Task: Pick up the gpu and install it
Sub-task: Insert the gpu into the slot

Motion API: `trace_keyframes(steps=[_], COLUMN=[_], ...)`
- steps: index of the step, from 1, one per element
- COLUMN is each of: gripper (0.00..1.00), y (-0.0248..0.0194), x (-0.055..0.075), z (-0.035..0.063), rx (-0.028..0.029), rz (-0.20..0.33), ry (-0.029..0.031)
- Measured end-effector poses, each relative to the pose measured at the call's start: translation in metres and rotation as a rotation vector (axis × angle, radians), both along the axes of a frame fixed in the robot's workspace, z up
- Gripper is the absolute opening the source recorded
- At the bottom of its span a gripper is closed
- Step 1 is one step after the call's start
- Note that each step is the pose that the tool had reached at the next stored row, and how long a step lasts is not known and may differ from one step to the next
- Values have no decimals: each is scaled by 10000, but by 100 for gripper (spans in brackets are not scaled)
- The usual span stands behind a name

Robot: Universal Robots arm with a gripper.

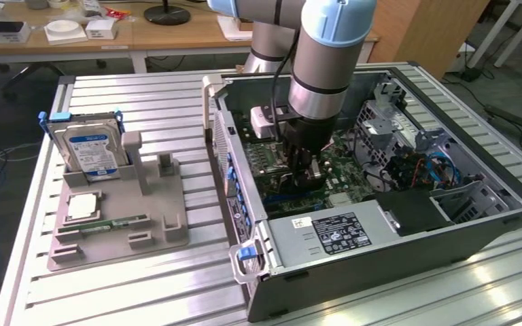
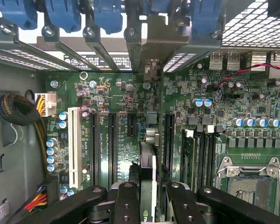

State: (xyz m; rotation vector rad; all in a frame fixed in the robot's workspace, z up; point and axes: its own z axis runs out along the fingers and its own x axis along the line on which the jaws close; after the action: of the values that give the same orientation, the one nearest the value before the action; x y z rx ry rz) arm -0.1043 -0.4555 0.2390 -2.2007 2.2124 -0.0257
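Now the work is in its install step: the gpu (image 2: 147, 179) is already off the worktop (image 1: 134, 285) and down inside the open computer case (image 1: 478, 227), carried edge-on by the hand (image 2: 147, 198). In the wrist view the fingers (image 2: 126, 203) close on either face of the thin dark card, so the hand is clenched on the gpu, which stands upright above the green motherboard (image 2: 224, 102). Its pale bracket end (image 2: 151, 67) points toward the rear slot openings with their blue retaining clips (image 2: 107, 16).

From the exterior view the arm (image 1: 325, 61) reaches straight down into the case, with the hand near the board's surface. Whether the card's lower edge already sits in a slot or hangs just above it I cannot tell.

On the grey parts tray (image 1: 120, 227), at the exterior view's left, the silver hard drive (image 1: 89, 146) and the green memory stick (image 1: 107, 223) stand untouched.

The next move, as I judge it, calls for keeping the card square to the long black expansion slot (image 2: 168, 140) beneath it and pressing straight down, with the bracket lined up at the rear opening.
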Motion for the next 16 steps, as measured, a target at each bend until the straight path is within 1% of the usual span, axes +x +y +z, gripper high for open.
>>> trace_keyframes(steps=[6,16], gripper=[27,27], y=[0,0], x=[0,-4], z=[-31,-33], rx=[-2,0], rz=[0,-1], ry=[1,-2])
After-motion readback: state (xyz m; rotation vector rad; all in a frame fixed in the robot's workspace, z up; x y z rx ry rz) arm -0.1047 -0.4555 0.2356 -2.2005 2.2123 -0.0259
